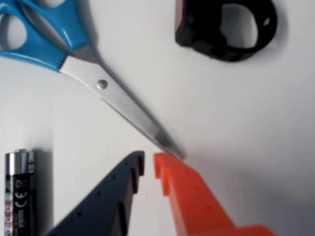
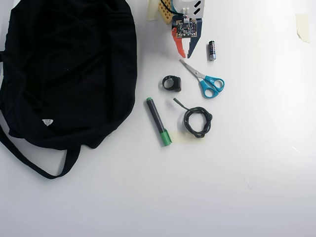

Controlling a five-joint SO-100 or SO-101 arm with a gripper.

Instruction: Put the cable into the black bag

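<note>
The cable (image 2: 197,122) is a dark coil with one loose end, lying on the white table in the overhead view, right of centre. It is out of the wrist view. The black bag (image 2: 69,69) lies flat at the left, its strap trailing toward the bottom left. My gripper (image 2: 183,54) is at the top centre, well above the cable and right of the bag. In the wrist view my gripper (image 1: 148,160) has a dark finger and an orange finger, tips nearly together, with nothing between them, just over the scissors' tip.
Blue-handled scissors (image 1: 98,81) (image 2: 205,79) lie just ahead of the fingertips. A battery (image 1: 19,191) (image 2: 212,50) lies beside the gripper. A black ring-shaped object (image 1: 226,29) (image 2: 172,83) and a green-capped marker (image 2: 158,121) lie between the bag and the cable.
</note>
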